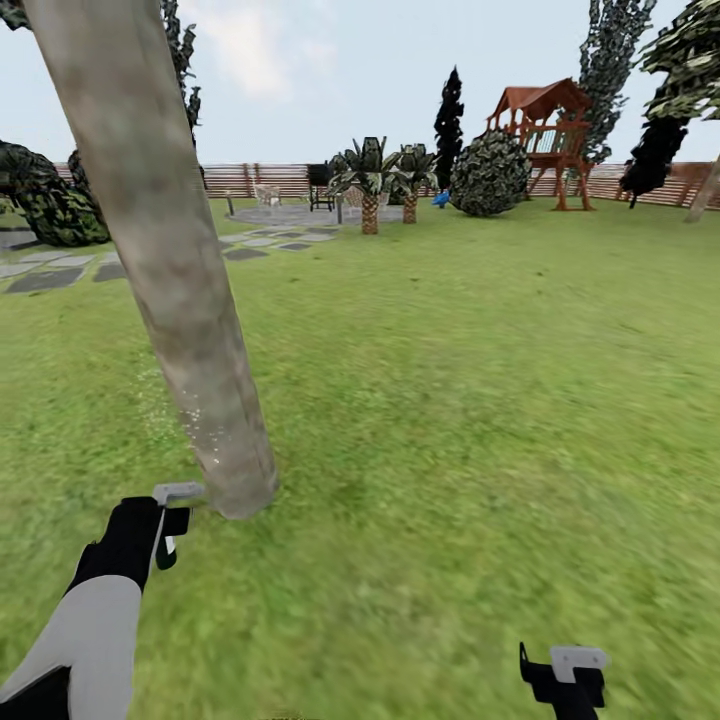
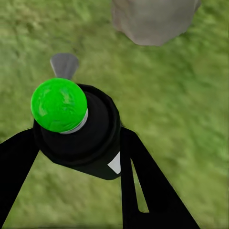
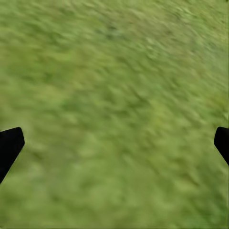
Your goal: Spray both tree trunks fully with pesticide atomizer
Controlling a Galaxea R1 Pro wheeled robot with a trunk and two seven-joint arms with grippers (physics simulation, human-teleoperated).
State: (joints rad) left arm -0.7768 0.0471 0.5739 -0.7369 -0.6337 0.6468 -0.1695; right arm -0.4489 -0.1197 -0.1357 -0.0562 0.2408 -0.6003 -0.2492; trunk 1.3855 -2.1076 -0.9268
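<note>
At the head view's lower left, the left gripper [image 1: 172,520] hangs just beside the foot of the trunk [image 1: 170,270], which rises at a slant from the grass [image 1: 450,400]. A faint scatter of pale specks lies on the lower bark and beside it. In the left wrist view that gripper [image 2: 78,138] is clamped on the atomizer [image 2: 88,136]: a black bottle sits between the two dark fingers [image 2: 143,181], its top glowing bright green, a grey nozzle jutting past it toward the trunk's base [image 2: 152,21], near but apart. Far off stand palms, a round bush, a wooden play tower and the slat fence [image 1: 270,178]. At the lower right, the right gripper [image 1: 565,675] hovers over bare grass; the right wrist view shows its fingertips [image 3: 9,145] spread wide with nothing between.
</note>
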